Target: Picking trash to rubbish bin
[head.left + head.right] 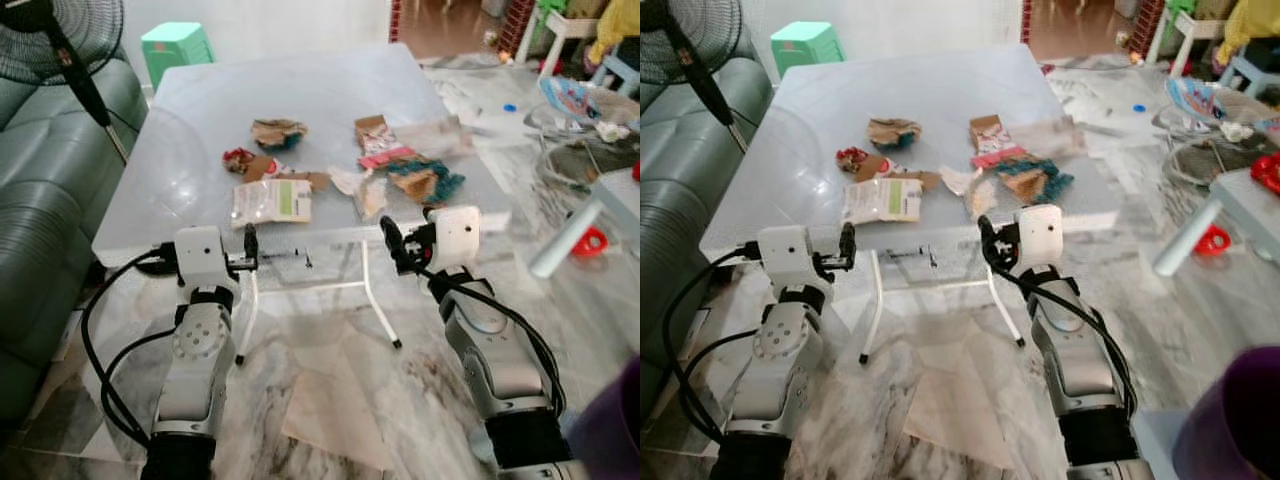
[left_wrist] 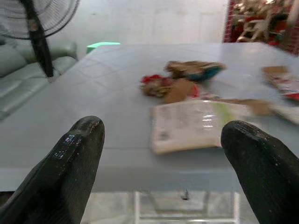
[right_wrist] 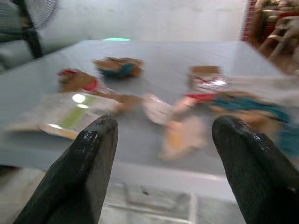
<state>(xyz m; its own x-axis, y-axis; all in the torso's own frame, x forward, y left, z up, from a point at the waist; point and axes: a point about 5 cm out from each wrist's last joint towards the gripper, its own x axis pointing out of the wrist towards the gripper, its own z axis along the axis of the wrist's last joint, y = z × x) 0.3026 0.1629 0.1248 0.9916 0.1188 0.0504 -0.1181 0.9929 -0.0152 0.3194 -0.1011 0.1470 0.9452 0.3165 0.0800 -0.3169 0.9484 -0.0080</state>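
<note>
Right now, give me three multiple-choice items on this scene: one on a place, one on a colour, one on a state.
1. Where does the white and green packet lie?
A. on the floor
B. on the table near its front edge
C. on the sofa

2. What colour is the stool beyond the table?
A. green
B. red
C. black

3. How do the fingers of the left gripper stand?
A. shut on a wrapper
B. shut on nothing
C. open, holding nothing

Answers: 1 B, the packet rests on the grey tabletop just ahead of the left gripper. 2 A, its seat is mint green. 3 C, the left wrist view shows both fingers wide apart with nothing between them.
</note>
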